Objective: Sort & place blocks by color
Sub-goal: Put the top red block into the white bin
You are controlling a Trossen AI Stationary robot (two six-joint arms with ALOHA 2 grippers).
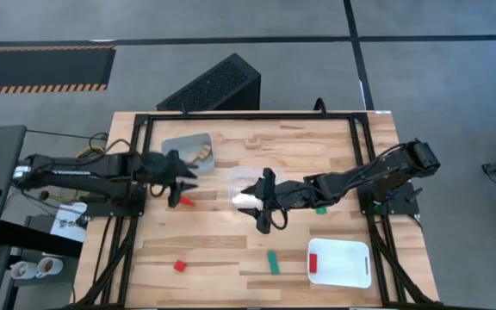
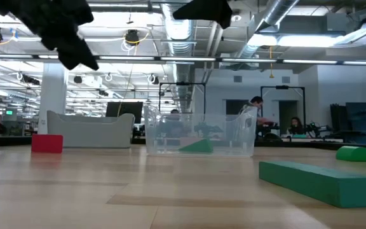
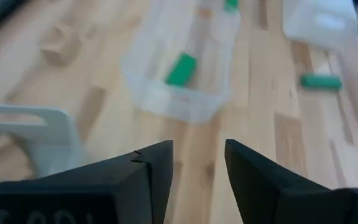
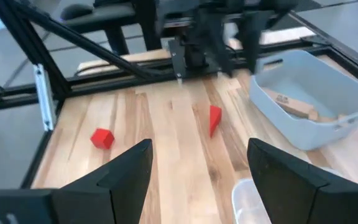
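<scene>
Both grippers are open and hold nothing. My left gripper hovers beside a red wedge block, in front of the grey tray that holds pale wood blocks. My right gripper hangs over the table next to the clear container, which has a green block lying in it. A red cube, a green bar and a small green block rest on the table. One red block lies in the white tray.
A black metal frame runs around the tabletop. The wood between the red cube and the green bar is bare. In the low view, people and desks show in the room beyond the table.
</scene>
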